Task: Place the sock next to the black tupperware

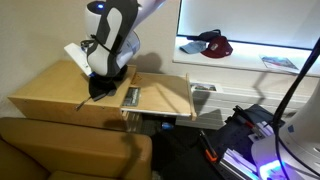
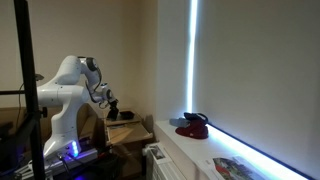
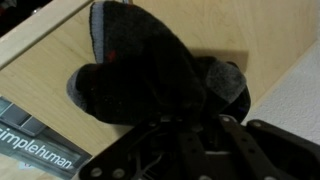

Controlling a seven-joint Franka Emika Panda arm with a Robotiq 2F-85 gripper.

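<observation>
The black sock (image 3: 140, 65), with grey toe and heel patches, lies bunched right in front of my gripper (image 3: 190, 125) in the wrist view, over the wooden table top (image 3: 60, 55). The dark fingers converge into the sock's lower edge and look shut on it. In an exterior view the gripper (image 1: 100, 88) is low over the table with the dark sock under it. A straight-edged dark shape (image 3: 238, 70) shows beside the sock; I cannot tell whether it is the black tupperware or shadow.
A dark flat item with a "simplehuman" label (image 3: 30, 140) lies beside the sock and shows near the table's edge (image 1: 130, 97). A dark red cap (image 1: 212, 42) sits on the window sill (image 2: 192, 126). Cables and gear lie on the floor (image 1: 245, 135).
</observation>
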